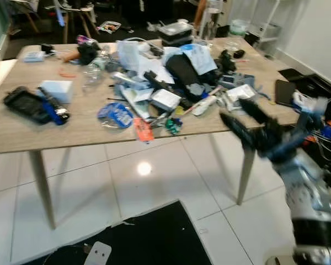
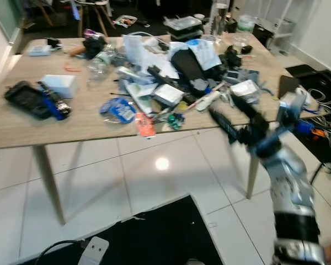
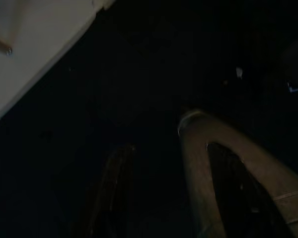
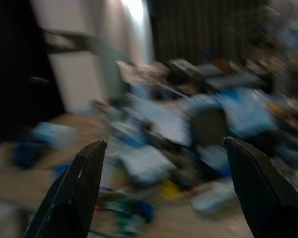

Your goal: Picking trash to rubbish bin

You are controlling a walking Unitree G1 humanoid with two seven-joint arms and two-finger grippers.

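Note:
A heap of trash covers the wooden table: a blue wrapper, an orange packet, a white packet, a black pouch and a clear plastic bottle. My right gripper is raised at the table's front right edge, open and holding nothing, and it points at the pile. In the blurred right wrist view the right gripper stands wide apart, framing the clutter. The left wrist view is very dark, with a pale floor patch and a dim curved shape. The left arm is moving.
A white box and a black device lie on the table's left part. A black tablet sits at its right edge. A black mat lies on the white tiles. Cables and boxes crowd the floor at right.

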